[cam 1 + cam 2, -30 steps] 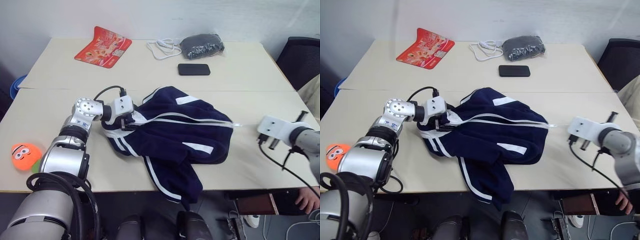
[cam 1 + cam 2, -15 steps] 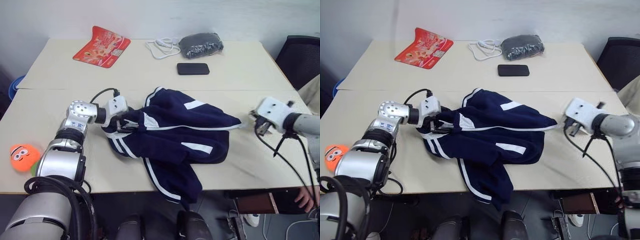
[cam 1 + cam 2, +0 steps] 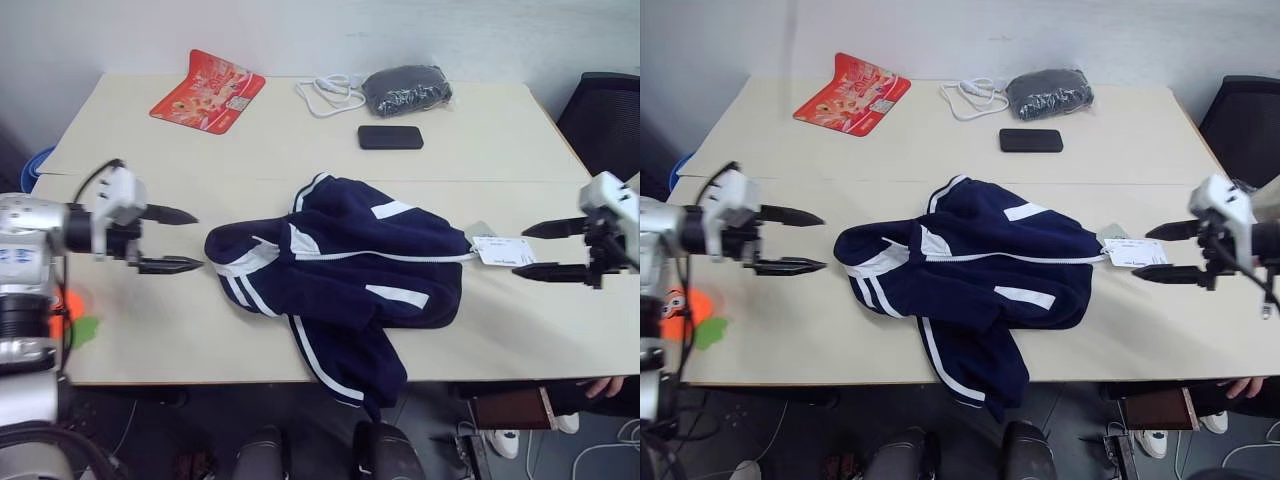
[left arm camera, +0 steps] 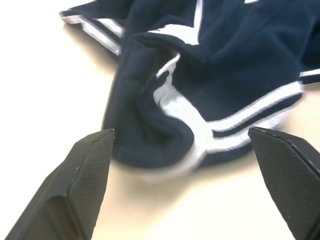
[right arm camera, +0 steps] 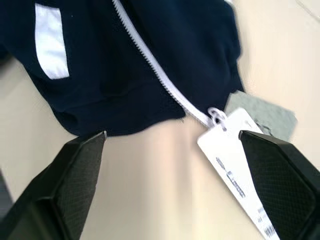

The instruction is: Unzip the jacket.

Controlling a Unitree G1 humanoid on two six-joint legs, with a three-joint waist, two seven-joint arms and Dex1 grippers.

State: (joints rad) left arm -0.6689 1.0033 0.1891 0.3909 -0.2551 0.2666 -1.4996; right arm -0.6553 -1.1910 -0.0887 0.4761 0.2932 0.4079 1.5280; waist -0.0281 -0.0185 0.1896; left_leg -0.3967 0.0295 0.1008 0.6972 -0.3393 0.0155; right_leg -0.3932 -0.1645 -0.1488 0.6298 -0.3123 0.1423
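The navy-blue jacket (image 3: 350,270) with white stripes lies crumpled in the middle of the near table. Its white zipper line (image 3: 400,256) runs toward the right, ending at the pull (image 5: 216,115) and a white paper tag (image 3: 503,250) flat on the tabletop. My left gripper (image 3: 192,240) hovers open just left of the collar (image 4: 170,100), touching nothing. On the other side my right gripper (image 3: 520,251) is open too, its fingertips either side of the tag's outer end and nothing held.
On the far table are a red packet (image 3: 207,92), a white cable (image 3: 325,95), a dark grey speckled bundle (image 3: 405,88) and a black phone (image 3: 390,137). An orange toy (image 3: 685,305) sits at the near left edge. A black chair (image 3: 605,110) stands right.
My left gripper has drawn back leftward from the collar. My right gripper has opened and lifted, and the tag now lies on the table. The jacket's right edge has slackened.
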